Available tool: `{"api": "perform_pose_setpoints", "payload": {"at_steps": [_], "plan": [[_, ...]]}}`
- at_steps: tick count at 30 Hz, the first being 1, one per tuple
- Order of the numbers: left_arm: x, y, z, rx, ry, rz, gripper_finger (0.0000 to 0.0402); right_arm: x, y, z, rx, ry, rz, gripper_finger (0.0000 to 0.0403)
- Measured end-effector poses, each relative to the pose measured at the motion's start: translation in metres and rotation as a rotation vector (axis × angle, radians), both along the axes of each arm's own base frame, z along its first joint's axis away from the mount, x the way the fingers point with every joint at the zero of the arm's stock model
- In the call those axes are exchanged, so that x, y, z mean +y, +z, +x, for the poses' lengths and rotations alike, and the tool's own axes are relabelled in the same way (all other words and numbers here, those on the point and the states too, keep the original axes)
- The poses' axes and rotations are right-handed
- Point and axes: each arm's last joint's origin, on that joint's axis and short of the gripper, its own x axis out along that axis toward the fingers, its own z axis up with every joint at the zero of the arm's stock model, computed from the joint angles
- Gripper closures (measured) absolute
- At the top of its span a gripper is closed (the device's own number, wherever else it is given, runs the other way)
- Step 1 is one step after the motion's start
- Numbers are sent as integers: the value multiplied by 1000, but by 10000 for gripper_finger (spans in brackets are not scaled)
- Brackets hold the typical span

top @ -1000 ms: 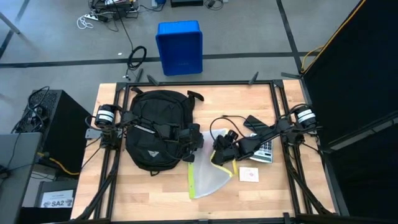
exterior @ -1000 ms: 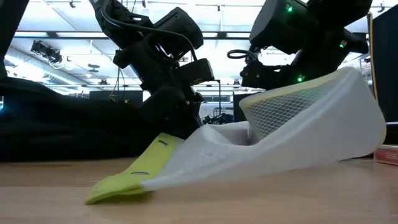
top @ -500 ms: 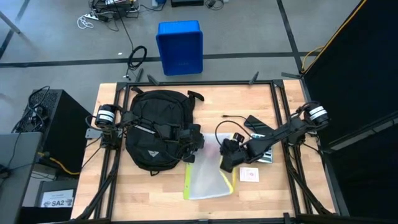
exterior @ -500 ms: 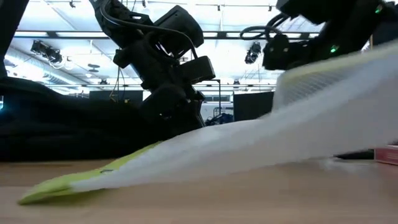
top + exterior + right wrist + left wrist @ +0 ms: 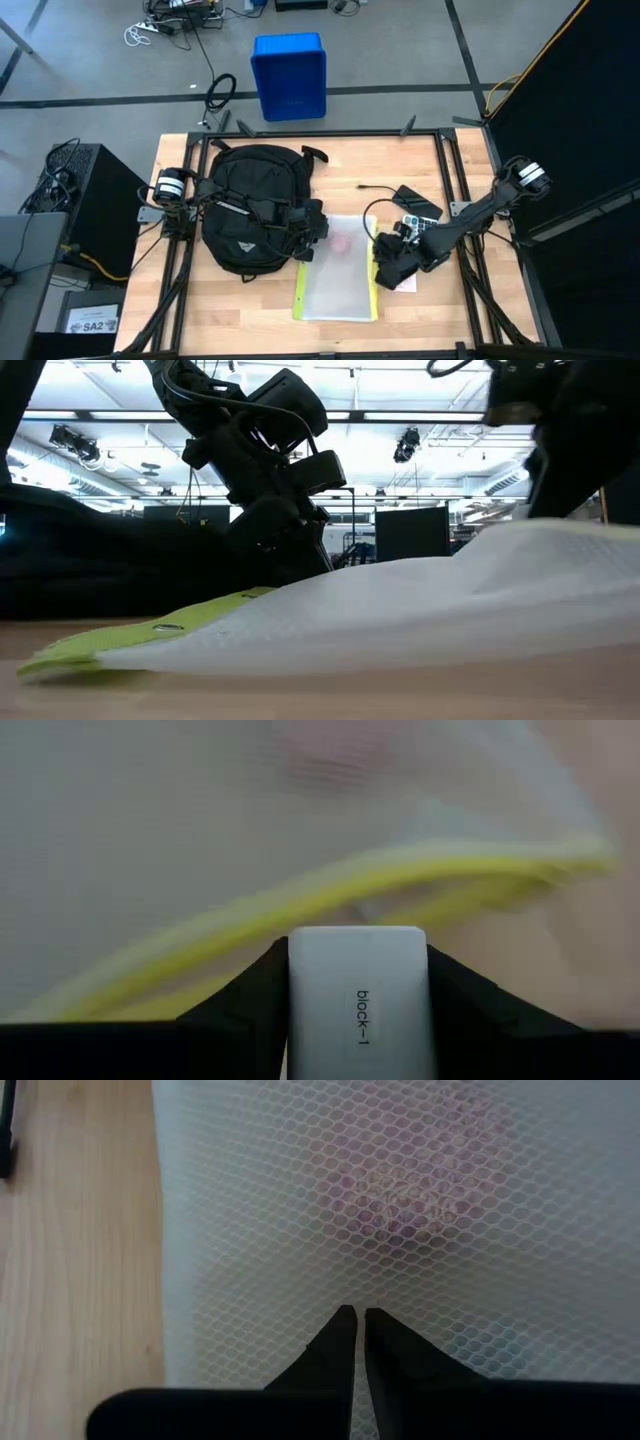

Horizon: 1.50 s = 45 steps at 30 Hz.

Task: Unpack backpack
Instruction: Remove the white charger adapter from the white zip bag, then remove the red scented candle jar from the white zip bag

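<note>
The backpack (image 5: 252, 208) lies flat on the left half of the tabletop (image 5: 340, 155), close to the left edge. The left gripper (image 5: 312, 228) sits at its right side, fingers (image 5: 340, 1342) pressed together with nothing between them, over the near-centre white mesh pouch (image 5: 337, 270) with yellow-green edging. At the pouch's right edge, the right gripper (image 5: 392, 272) clamps a white block (image 5: 357, 1002) marked "block-1". A calculator (image 5: 422, 228) lies toward the right edge.
</note>
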Motion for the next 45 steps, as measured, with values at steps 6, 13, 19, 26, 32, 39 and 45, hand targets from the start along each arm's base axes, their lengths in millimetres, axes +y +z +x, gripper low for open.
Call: {"api": "perform_pose_setpoints", "payload": {"at_steps": [6,13,19,26,32,39,45], "plan": [[0,0,0,1,1,-1,402,-23,2,-17,109,-190,-135,255],[0,0,0,1,2,-2,402,-54,-2,-4,173,-253,-167,255],[0,0,0,4,2,-2,402,-71,-19,11,280,-237,-143,242],[0,-1,-1,13,3,-2,402,-79,-40,18,383,-234,-186,241],[0,-1,-1,17,2,-2,402,-77,-38,15,390,-215,-197,193],[0,-1,-1,17,4,-4,402,-64,-35,11,381,-165,-192,154],[0,-1,-1,17,7,-6,402,-45,-27,3,355,-80,-158,175]]}}
